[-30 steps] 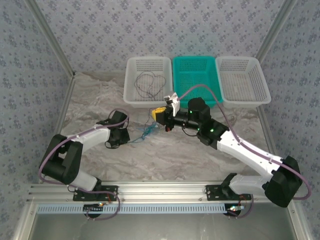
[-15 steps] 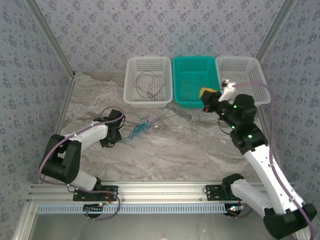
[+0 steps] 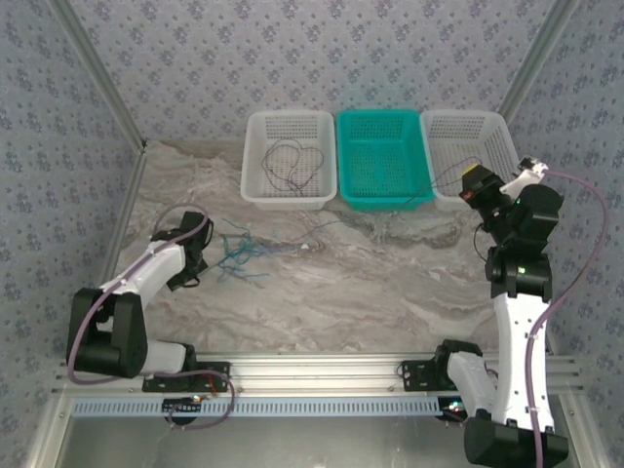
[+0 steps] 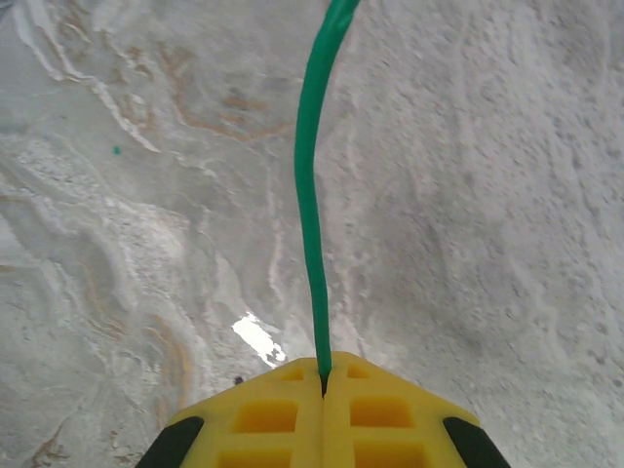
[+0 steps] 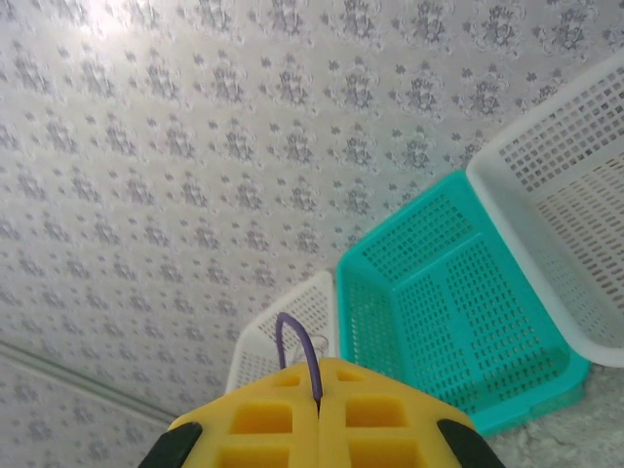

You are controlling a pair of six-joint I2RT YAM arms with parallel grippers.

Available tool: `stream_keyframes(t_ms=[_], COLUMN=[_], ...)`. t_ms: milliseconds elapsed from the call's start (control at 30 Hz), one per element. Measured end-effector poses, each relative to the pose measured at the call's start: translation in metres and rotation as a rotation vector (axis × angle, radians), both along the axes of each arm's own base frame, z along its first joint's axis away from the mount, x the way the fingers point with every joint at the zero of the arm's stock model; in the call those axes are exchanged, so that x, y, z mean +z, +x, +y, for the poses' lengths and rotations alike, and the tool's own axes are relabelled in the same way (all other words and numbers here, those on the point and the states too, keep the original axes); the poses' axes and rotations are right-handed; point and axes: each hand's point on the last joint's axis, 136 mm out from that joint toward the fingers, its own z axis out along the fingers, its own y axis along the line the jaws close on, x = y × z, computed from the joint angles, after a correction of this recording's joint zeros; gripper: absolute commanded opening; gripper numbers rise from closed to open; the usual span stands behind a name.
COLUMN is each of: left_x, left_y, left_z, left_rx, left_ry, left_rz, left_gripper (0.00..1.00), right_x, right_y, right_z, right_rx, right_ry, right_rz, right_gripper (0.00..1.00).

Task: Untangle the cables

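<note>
My left gripper (image 3: 199,261) lies low on the table at the left, shut on the green cable (image 4: 310,195), which runs straight out from between its yellow fingertips (image 4: 323,375). A small green-blue tangle (image 3: 238,255) lies just right of it. My right gripper (image 3: 471,183) is raised at the far right near the baskets, shut on a purplish-blue cable (image 5: 292,336) that loops out of its closed fingers (image 5: 319,375). A thin strand (image 3: 327,226) stretches from the tangle towards that gripper. A dark cable (image 3: 292,164) lies coiled in the left white basket (image 3: 255,185).
Three baskets stand in a row at the back: white on the left, teal (image 3: 380,200) in the middle, white (image 3: 512,185) on the right. The teal basket (image 5: 458,292) and right white one (image 5: 575,214) lie ahead of the right wrist. Patterned walls close in the marbled table (image 3: 341,292).
The right arm swung from the table's middle to the far right and rose, drawing its cable out. The left gripper slid left, dragging the tangle with it.
</note>
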Motion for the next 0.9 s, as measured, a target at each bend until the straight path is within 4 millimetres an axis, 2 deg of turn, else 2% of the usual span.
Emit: stream_keyframes(t_ms=[167, 300, 433, 567, 633, 700, 800, 900], left_x=[-0.004, -0.007, 0.007, 0.036, 0.056, 0.08, 0.122, 0.152], left_y=[-0.007, -0.009, -0.004, 0.004, 0.011, 0.02, 0.026, 0.019], left_z=[0.004, -0.001, -0.006, -0.021, -0.04, -0.069, -0.121, -0.177], left_rx=[0.014, -0.001, -0.024, -0.09, -0.167, -0.288, -0.526, -0.805], left_ry=[-0.004, -0.037, -0.068, -0.155, -0.231, -0.328, -0.468, -0.562], left_rz=[0.005, -0.001, -0.068, -0.201, -0.297, -0.411, -0.572, -0.678], left_gripper=[0.13, 0.32, 0.54, 0.64, 0.72, 0.78, 0.8, 0.8], right_x=[0.033, 0.053, 0.08, 0.11, 0.121, 0.125, 0.117, 0.107], right_y=[0.005, 0.014, 0.018, 0.018, 0.02, 0.022, 0.027, 0.032], right_z=[0.006, 0.026, 0.052, 0.086, 0.109, 0.135, 0.167, 0.19], right_rx=[0.041, 0.114, 0.2, 0.31, 0.384, 0.464, 0.557, 0.616], right_ry=[0.076, 0.093, 0.086, 0.067, 0.051, 0.036, 0.016, -0.002], right_rz=[-0.065, -0.09, -0.129, -0.18, -0.199, -0.206, -0.187, -0.161], right_gripper=[0.0, 0.0, 0.0, 0.0, 0.0, 0.0, 0.0, 0.0])
